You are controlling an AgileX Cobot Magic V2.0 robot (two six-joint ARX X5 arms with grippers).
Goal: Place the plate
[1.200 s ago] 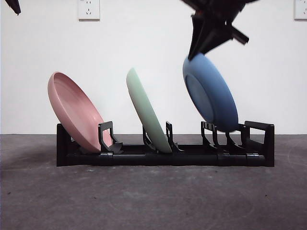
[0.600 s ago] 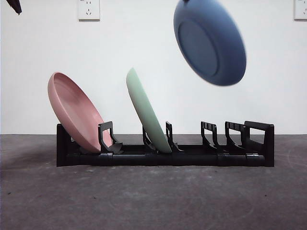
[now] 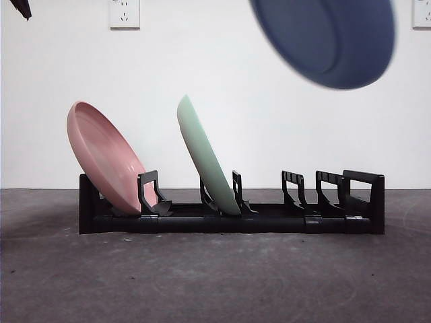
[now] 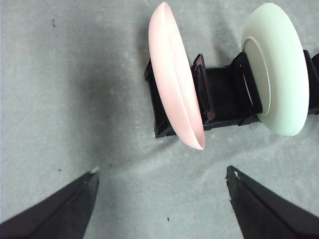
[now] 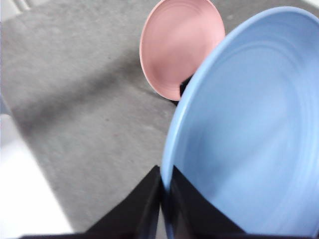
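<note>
Round glossy blue plate (image 3: 324,40) aloft at about one o'clock in the front view, well above the rack, blurred and partly cut by the upper edge. Pinched at the rim by the right claw (image 5: 164,199), jaws pressed together on the plate's edge in the right wrist view, the concave face filling most of that picture.

Below, long black slotted plastic dish rack (image 3: 232,208) on the grey matte tabletop (image 3: 202,282). Leaning in it, a round pink plate (image 3: 104,158) at the nine o'clock end and a pale green plate (image 3: 205,158) near the middle, both tilted the same way. Bare dividers at the three o'clock end.

Left claw (image 4: 159,199) waiting high, jaws spread wide, holding nothing, looking down on the pink and green plates.

Likely risks: thin rim grip on a smooth plate, so slipping or swinging under a quick move, then a drop onto the rack or tabletop. Rim descending onto a divider top instead of between two, nudging the rack. Tilt unmatched to the slot, leaving the plate to topple toward the green one on release.
</note>
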